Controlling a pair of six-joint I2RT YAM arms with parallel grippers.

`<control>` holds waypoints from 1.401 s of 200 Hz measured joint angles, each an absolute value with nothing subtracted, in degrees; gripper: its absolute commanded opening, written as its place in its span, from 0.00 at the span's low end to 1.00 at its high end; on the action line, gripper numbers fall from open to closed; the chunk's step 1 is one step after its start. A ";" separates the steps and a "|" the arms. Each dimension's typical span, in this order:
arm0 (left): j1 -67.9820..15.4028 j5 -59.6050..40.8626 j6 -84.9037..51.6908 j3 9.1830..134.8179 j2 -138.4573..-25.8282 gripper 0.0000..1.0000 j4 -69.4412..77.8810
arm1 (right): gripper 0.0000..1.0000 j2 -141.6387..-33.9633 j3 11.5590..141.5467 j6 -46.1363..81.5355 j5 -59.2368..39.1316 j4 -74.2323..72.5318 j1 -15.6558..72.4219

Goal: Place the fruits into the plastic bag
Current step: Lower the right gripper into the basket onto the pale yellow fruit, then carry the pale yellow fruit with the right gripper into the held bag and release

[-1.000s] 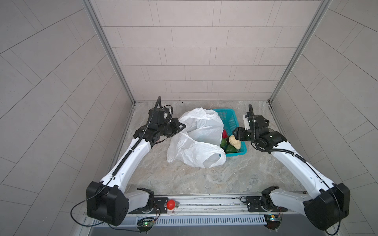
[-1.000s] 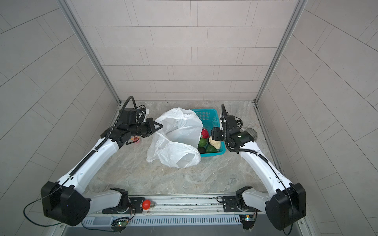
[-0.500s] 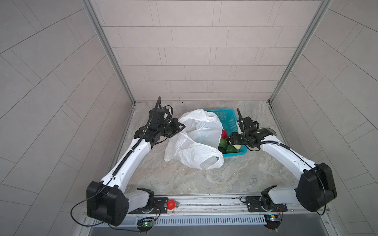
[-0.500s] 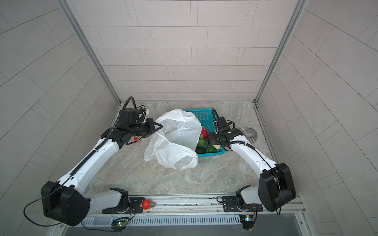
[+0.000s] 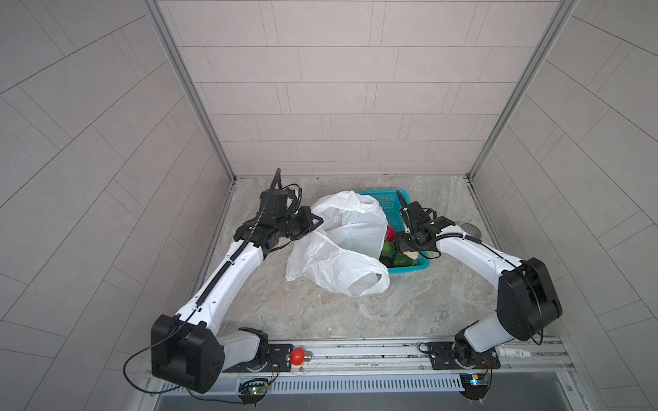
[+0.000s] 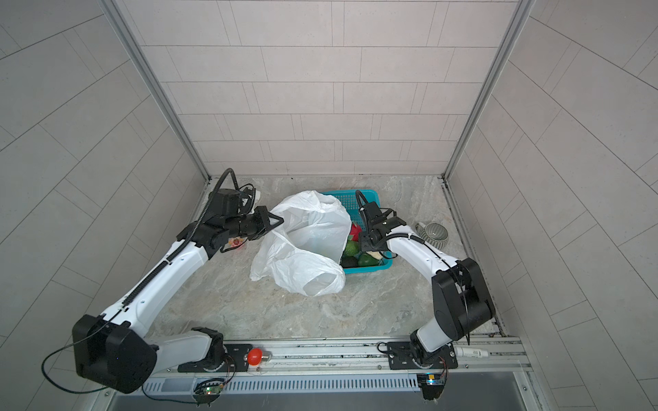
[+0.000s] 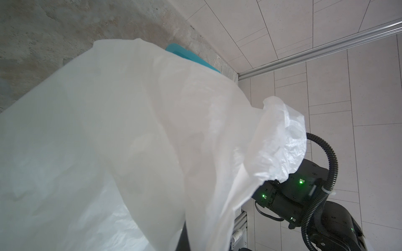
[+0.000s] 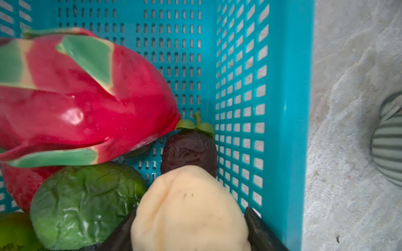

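Fruits (image 5: 394,251) are seen in the teal basket (image 8: 282,87) near the surface's far edge, the pale cream fruit (image 8: 189,208) gripped by half-spread right fingers (image 8: 258,228); the plastic bag (image 5: 341,231) beside it, pinched by closed left fingers (image 5: 313,222), sags, so a fruit may be snagged.

In both top views the plastic bag (image 5: 341,245) hides the left part of the basket (image 5: 382,193) and some of what lies in it. The bag fills much of the left wrist view, so the left claw (image 5: 318,222) pinched on its rim is mostly unseen there. In the right wrist view the picture's edge cuts off the right claw (image 8: 189,211), which is gripping the cream fruit (image 8: 187,195). It also crops the dragon fruit (image 8: 76,97) and striped cup (image 8: 389,141).
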State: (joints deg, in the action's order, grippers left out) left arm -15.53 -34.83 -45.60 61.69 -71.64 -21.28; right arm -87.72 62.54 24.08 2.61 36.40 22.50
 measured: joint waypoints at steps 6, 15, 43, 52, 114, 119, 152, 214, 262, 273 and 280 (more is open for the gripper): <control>-15.53 -34.83 -45.60 61.69 -71.70 0.00 -21.28 | 0.53 -87.70 62.54 24.10 2.79 36.40 22.50; -15.53 -34.83 -45.60 61.69 -71.75 0.00 -21.28 | 0.44 -87.66 62.52 23.86 2.87 36.34 22.50; -15.59 -34.87 -45.58 61.69 -72.03 0.00 -21.28 | 0.30 -85.91 62.17 24.21 2.17 36.62 22.50; -15.68 -34.85 -45.58 61.69 -72.25 0.00 -21.28 | 0.30 -84.47 62.13 24.21 1.45 36.75 22.50; -17.45 -34.87 -45.25 61.80 -73.58 0.00 -21.28 | 0.28 -68.86 62.26 20.47 -10.13 35.18 27.68; -17.78 -34.87 -45.19 61.89 -73.63 0.00 -21.26 | 0.28 -68.10 62.26 20.32 -11.20 34.35 28.60; -19.84 -35.55 -45.43 63.16 -74.04 0.00 -21.19 | 0.30 -68.75 62.26 21.30 -17.58 26.52 33.76; -23.07 -41.74 -55.46 61.19 -73.52 0.00 -10.24 | 0.32 -88.20 67.09 24.82 -23.83 14.09 40.21; -23.33 -43.90 -61.54 58.19 -72.55 0.00 -4.10 | 0.55 -94.50 69.04 27.75 -25.34 10.46 40.82; -23.33 -43.94 -61.76 58.15 -72.55 0.00 -3.79 | 0.59 -94.50 68.99 28.08 -25.21 10.44 41.01; -23.33 -43.92 -61.93 58.06 -72.55 0.00 -3.60 | 0.61 -94.50 68.99 28.16 -25.04 10.44 41.12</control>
State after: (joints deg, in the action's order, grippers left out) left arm -23.33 -43.92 -61.93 58.06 -72.55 -3.60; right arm -94.50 68.99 28.16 -25.04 10.44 41.12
